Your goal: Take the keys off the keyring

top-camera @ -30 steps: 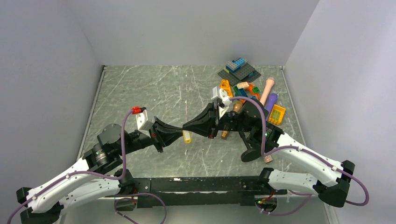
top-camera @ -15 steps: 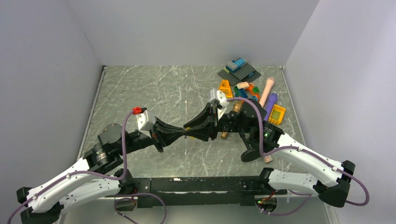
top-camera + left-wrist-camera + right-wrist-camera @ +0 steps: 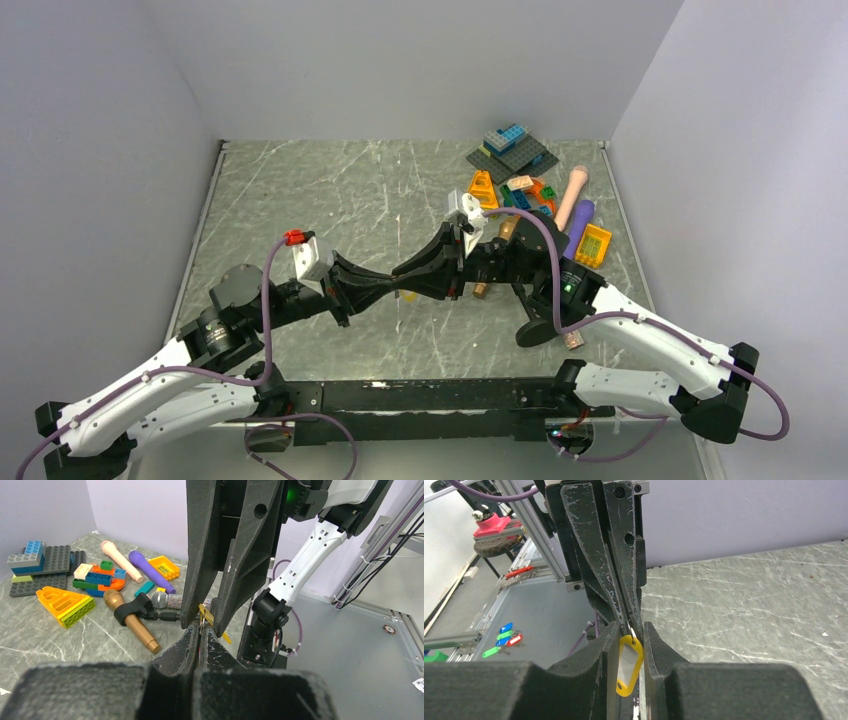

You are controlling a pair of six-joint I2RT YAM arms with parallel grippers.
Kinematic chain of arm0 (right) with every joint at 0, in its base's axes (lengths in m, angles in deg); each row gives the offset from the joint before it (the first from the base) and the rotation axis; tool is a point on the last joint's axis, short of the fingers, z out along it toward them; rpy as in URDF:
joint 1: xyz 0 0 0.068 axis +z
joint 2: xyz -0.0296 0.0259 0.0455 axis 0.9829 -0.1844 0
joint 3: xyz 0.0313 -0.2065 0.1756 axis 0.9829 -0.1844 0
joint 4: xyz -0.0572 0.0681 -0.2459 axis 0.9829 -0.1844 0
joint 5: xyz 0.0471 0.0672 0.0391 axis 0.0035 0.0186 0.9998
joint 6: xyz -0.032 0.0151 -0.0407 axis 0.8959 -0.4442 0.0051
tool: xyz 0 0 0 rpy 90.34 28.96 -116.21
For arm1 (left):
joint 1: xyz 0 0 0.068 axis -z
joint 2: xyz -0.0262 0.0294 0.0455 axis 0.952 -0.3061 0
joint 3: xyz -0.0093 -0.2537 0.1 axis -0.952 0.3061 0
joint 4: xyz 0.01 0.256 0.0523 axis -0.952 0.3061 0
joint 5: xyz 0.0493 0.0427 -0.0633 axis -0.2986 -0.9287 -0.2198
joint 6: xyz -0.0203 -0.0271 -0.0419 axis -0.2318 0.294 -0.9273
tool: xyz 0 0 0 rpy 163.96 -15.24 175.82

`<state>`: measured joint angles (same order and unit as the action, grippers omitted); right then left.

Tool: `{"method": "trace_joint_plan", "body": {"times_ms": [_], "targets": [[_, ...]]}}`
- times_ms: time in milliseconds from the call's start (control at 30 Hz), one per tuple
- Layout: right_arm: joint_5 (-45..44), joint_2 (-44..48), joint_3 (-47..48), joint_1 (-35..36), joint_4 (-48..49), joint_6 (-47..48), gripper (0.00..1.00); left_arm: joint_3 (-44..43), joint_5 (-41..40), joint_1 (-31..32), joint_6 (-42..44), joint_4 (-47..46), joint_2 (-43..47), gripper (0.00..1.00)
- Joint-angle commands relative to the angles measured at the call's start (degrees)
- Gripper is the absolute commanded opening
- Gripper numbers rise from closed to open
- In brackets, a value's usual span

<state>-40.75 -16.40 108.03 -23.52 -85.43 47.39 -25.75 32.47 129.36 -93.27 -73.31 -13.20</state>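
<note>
left gripper (image 3: 201, 626): pressed together, yellow key tag (image 3: 629, 662) pinched at its top | right gripper (image 3: 630, 628): narrowly spread, tag flanked, grip not discernible | tag held above tabletop (image 3: 330, 190); keyring not made out

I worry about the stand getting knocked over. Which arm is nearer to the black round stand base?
Right. The right arm runs just beside the black round stand base, along its right edge. The left arm lies well apart, off to its left.

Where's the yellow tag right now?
Right wrist view, centre: the yellow tag hangs between the right gripper's fingers, its top pinched by the left gripper.
</note>
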Motion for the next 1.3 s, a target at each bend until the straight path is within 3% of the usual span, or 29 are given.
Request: {"method": "trace_joint_plan", "body": {"times_ms": [0,267,433,833,1100,1267], "targets": [[0.38,-0.1,1.49,0.22,2.29,-0.52,0.18,-0.93,1.6,-0.06,1.23,0.19,-0.13,0.0],[0.36,0.11,1.85,0.15,1.62,-0.42,0.33,-0.37,1.63,-0.06,1.04,0.34,0.21,0.0],[0.26,0.59,1.93,0.03,1.4,-0.36,0.31,-0.37,1.58,-0.06,0.98,0.47,0.31,0.0],[-0.02,1.03,0.73,-0.13,1.59,-0.67,0.14,-0.69,1.71,-0.06,1.0,0.6,0.33,0.0],[-0.22,1.63,0.57,-0.24,0.83,-0.46,0.28,-0.88,1.71,-0.06,1.3,0.87,0.16,0.0],[-0.45,1.71,1.24,-0.34,-0.46,0.21,0.29,-0.95,1.84,-0.06,1.24,0.94,0.24,0.0]]}}
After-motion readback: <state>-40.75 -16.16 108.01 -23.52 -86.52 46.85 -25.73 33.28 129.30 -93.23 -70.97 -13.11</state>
